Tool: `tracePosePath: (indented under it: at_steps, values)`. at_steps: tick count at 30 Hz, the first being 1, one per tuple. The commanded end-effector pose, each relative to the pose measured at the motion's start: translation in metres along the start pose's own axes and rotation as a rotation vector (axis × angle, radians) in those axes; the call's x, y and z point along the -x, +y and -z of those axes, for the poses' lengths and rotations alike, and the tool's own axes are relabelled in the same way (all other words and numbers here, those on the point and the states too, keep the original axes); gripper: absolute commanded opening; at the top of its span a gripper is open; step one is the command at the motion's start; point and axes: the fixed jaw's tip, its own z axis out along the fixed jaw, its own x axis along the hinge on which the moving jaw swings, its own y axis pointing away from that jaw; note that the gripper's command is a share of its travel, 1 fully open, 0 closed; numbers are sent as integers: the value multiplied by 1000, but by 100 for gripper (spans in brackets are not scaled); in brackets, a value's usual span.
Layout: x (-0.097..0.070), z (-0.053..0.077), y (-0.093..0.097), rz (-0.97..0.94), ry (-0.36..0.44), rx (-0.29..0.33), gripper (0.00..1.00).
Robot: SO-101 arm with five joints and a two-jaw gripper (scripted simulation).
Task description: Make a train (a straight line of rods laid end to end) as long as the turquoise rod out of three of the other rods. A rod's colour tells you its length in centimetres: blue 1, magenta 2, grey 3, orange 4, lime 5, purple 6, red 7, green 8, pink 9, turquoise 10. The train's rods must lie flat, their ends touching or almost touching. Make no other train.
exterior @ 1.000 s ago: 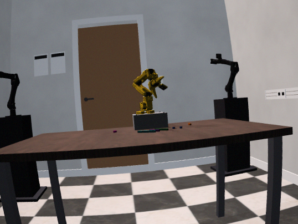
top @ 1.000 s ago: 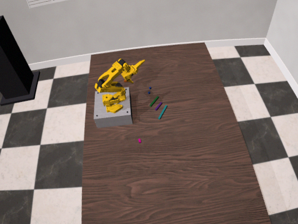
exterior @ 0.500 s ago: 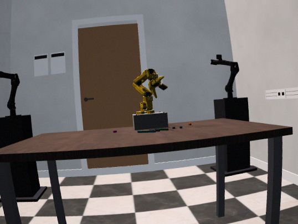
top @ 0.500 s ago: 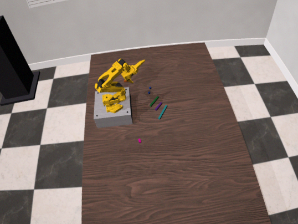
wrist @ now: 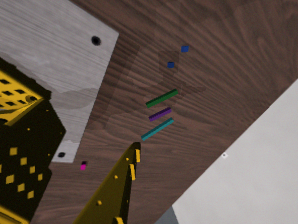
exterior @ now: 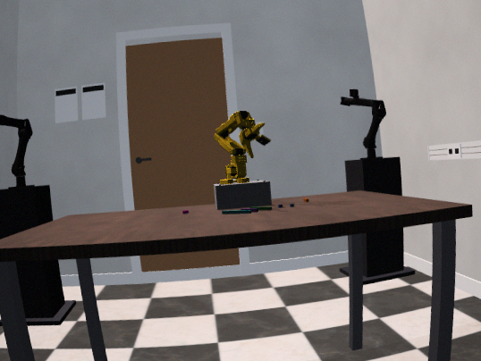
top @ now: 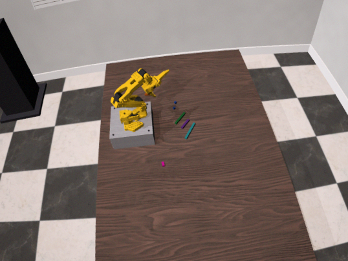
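Note:
The turquoise rod (top: pixel 190 130) lies flat on the table to the right of the arm's base, with a purple rod (top: pixel 185 123) and a green rod (top: pixel 180 117) beside it, roughly parallel. Two small blue rods (top: pixel 174 102) (top: pixel 174 108) lie just beyond them. A magenta rod (top: pixel 163 163) lies apart, nearer the front. A small orange rod (top: pixel 146 94) shows under the arm. In the wrist view the turquoise (wrist: pixel 157 129), purple (wrist: pixel 160 114) and green (wrist: pixel 161 98) rods lie far below. My gripper (top: pixel 158 82) is open and empty, raised high above the table.
The grey base block (top: pixel 131 125) carries the arm at the table's left side. The table's right edge and white floor show in the wrist view (wrist: pixel 240 165). Black arms on pedestals stand off the table.

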Motion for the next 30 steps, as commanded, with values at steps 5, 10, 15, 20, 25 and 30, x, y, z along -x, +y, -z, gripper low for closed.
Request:
tracePosePath:
  at_steps: [5, 10, 15, 20, 25, 30]
  values:
    - [-1, -1, -1, -2, 2, 4, 100]
    - [-6, -1, -1, -43, 14, 3, 100]
    - [-19, -1, 0, -153, 46, 2, 100]
    - [-29, 0, 2, -241, 72, 1, 100]
    - [-45, 1, 6, -380, 114, -1, 100]
    - [-55, 2, 10, -463, 139, -2, 100]
